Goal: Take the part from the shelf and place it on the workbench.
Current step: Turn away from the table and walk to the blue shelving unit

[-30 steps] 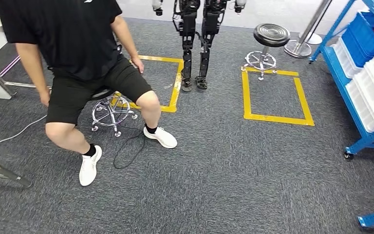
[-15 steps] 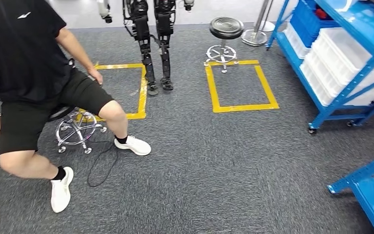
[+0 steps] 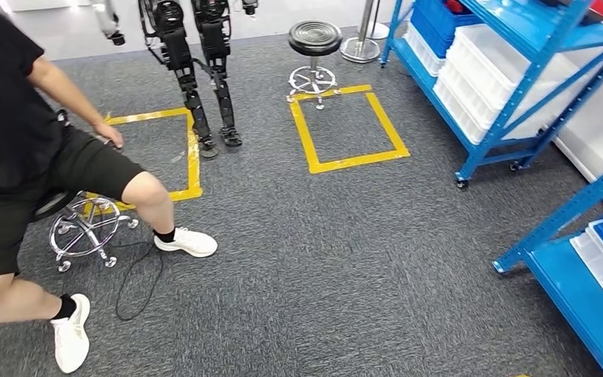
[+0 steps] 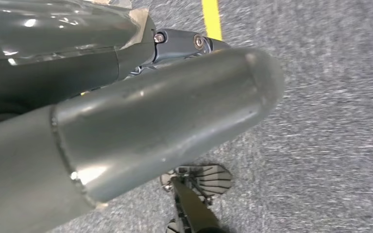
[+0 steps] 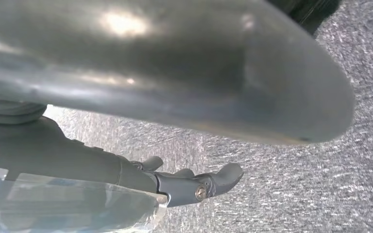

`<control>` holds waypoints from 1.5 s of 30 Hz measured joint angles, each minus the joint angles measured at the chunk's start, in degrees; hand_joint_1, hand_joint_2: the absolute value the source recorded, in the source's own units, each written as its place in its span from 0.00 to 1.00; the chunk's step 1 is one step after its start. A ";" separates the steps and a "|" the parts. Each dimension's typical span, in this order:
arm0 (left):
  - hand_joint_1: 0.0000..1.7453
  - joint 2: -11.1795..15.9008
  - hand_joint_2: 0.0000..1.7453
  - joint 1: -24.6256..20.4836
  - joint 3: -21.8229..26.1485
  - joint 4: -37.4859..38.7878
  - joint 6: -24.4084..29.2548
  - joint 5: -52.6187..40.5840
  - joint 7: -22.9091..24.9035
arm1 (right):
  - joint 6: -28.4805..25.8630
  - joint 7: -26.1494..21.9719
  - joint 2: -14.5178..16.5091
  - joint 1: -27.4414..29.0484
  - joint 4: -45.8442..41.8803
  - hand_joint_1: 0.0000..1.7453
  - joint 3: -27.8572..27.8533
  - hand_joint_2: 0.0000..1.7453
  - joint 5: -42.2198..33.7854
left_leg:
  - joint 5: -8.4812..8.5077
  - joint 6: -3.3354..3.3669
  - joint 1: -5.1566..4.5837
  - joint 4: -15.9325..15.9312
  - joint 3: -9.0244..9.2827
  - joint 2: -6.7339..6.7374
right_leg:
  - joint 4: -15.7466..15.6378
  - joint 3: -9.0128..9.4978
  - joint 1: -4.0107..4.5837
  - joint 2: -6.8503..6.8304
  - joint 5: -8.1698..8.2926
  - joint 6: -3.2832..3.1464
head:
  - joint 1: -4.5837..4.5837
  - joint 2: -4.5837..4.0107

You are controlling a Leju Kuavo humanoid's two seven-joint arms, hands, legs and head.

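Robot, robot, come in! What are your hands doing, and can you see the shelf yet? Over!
Left hand and right hand hang over carpet, grip unclear. Blue shelf ahead right, white bins on it. Seated person off left, path open.

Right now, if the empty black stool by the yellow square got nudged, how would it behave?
The black stool would probably roll rather than stay put: its chrome base looks to end in small castors on short-pile carpet. The round seat on one thin post suggests it could tip if shoved high.
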 joint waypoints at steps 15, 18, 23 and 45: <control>0.00 0.02 0.00 -0.03 0.56 -0.01 0.66 -0.02 0.04 | -0.13 0.54 -0.10 -0.29 0.00 0.00 -0.04 0.00 0.79 | -1.29 0.14 -0.45 6.23 -3.39 -7.86 | -3.33 2.54 2.29 8.49 1.53 -4.61 | -0.79 0.00; 0.00 0.29 0.00 -0.19 0.71 -0.01 0.67 0.00 -0.04 | -0.15 0.61 0.17 -0.30 0.01 0.00 -0.04 0.00 1.08 | 0.60 0.94 -1.11 1.13 -1.42 -9.12 | -3.33 2.20 2.33 10.25 1.68 -4.26 | -0.78 0.00; 0.00 0.04 0.00 -0.46 0.93 -0.03 0.75 0.01 -0.62 | -0.14 0.63 -0.01 -0.17 0.01 0.00 -0.04 0.00 1.46 | 2.11 1.75 -0.77 -1.80 -0.13 -5.62 | 1.85 -1.15 2.40 5.86 -0.82 -3.78 | -0.53 0.00; 0.00 -0.25 0.00 -0.14 1.96 -0.01 1.78 -0.30 -0.08 | -0.20 1.27 0.10 -0.47 0.00 0.00 -0.04 0.00 3.22 | -2.07 -0.03 0.07 7.40 -3.52 -7.56 | -3.32 2.43 1.55 7.54 1.60 -4.10 | -1.03 0.00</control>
